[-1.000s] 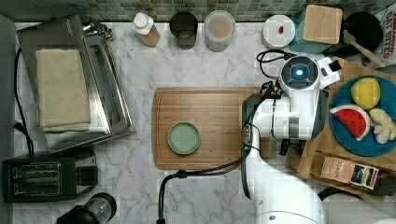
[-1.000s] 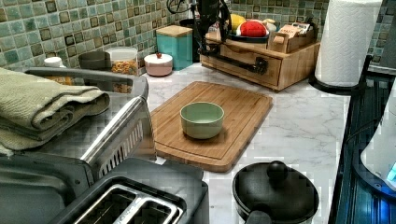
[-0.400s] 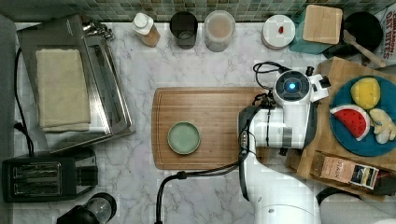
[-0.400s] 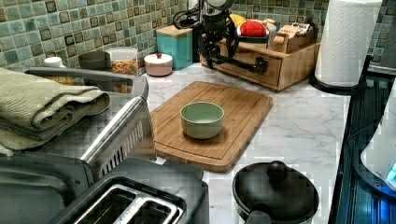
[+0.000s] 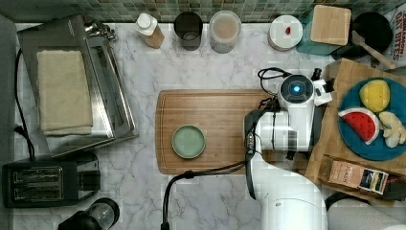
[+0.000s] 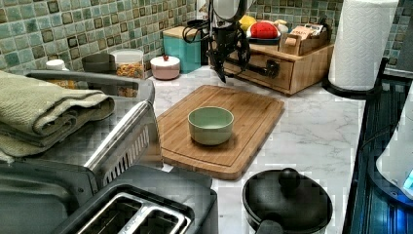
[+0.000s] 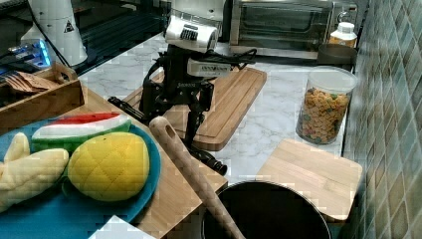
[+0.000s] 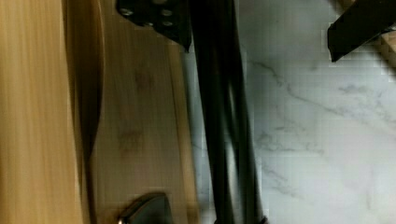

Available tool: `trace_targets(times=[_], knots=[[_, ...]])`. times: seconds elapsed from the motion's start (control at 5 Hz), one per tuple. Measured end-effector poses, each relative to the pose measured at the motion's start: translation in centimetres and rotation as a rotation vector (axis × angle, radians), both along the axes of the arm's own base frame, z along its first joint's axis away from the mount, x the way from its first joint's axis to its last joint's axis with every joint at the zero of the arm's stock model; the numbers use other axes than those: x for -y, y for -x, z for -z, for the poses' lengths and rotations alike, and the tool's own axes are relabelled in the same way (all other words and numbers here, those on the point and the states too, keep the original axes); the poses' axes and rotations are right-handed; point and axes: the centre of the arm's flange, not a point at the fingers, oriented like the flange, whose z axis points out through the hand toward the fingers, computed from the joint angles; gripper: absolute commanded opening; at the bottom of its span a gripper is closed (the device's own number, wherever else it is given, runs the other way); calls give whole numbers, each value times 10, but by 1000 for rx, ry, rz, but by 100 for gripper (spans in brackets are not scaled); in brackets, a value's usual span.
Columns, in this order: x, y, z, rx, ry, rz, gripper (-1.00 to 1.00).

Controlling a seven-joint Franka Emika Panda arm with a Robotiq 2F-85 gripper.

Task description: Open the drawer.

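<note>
marble counter (image 5: 143, 191) carries everything. drawer (image 6: 265, 68) sits in the wooden box just beyond the cutting board (image 6: 229, 117). gripper (image 7: 196, 107) fingers stand open astride its black bar handle (image 8: 219, 116). bar likely stiff; drawer probably light.

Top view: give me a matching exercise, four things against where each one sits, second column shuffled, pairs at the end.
Things:
1. green bowl
2. folded towel
3. watermelon slice
4. toaster

Places:
A. on the blue plate, at the top view's right
B. on the cutting board
C. at the top view's lower left corner, on the marble counter
D. on top of the silver oven, at the top view's left

Pairs: 1-B, 2-D, 3-A, 4-C
</note>
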Motion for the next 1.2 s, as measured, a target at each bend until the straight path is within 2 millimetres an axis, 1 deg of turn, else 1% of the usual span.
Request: trace_targets(times=[0.2, 0.4, 0.8, 1.0, 1.2], knots=[[6, 6, 5, -29, -5, 25, 100], [4, 5, 11, -33, -45, 27, 100], [9, 4, 11, 7, -79, 45, 100], [5, 2, 11, 9, -81, 38, 100], [-7, -1, 12, 2, -83, 24, 100]])
